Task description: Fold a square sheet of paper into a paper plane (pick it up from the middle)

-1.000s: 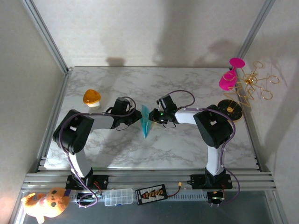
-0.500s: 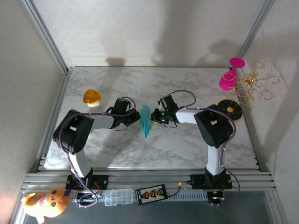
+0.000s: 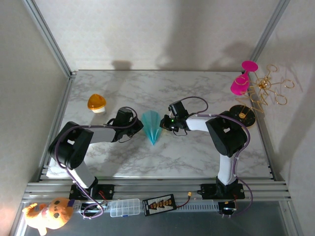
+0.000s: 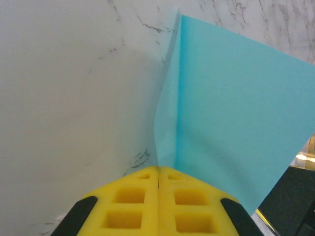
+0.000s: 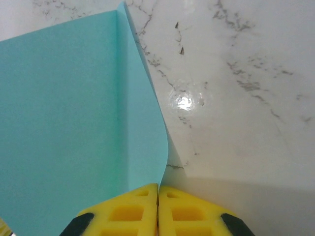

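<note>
Mid-desk, between our arms, the pointed teal-blue paper plane [image 3: 151, 127] is fanning wider than a second ago (wings opening, we judge) above the white marbled desk [image 3: 197, 88]. We are keeping left jaws and right jaws clamped on its opposite edges.

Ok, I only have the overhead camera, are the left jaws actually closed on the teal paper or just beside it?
Observer: On the left wrist camera the left jaws are shut, with an edge of the teal paper running into their seam.
Operator: And the right side?
Observer: The right jaws are shut too, pinching the paper's curled edge.
Operator: Is it lying flat?
Observer: No, on each side a narrow flap past a straight crease bends toward the jaws.
</note>
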You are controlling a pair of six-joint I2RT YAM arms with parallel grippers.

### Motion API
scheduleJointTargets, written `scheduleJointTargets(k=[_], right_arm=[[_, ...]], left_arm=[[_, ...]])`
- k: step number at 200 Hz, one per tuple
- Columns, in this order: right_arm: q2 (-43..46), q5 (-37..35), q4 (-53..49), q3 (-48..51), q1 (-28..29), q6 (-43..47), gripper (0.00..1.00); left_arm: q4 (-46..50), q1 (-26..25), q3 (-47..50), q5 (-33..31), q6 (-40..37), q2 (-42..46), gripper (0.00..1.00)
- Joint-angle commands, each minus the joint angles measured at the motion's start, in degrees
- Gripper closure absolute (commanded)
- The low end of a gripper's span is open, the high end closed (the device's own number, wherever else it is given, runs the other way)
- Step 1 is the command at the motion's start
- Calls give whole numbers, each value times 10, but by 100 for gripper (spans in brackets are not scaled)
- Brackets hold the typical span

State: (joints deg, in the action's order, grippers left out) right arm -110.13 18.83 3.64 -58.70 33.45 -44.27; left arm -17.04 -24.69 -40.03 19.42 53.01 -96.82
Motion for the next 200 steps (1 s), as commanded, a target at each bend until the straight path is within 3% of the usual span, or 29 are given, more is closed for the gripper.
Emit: scheduleJointTargets(k=[1,42,124,200], right_arm=[[10,-14,-5,10,-3,-14,90],[7,22,3,-5,-10,26,75],[-24,88,-1,-33,-19,75,70],[-40,140,-16,-43,-19,97,72]], left_arm=[[-14,-4,12,-19,15,15,96],[-38,-4,-2,26,-2,-5,95],[-34,-4,-4,41,-16,-17,95],[-24,-4,-8,35,-19,-24,95]])
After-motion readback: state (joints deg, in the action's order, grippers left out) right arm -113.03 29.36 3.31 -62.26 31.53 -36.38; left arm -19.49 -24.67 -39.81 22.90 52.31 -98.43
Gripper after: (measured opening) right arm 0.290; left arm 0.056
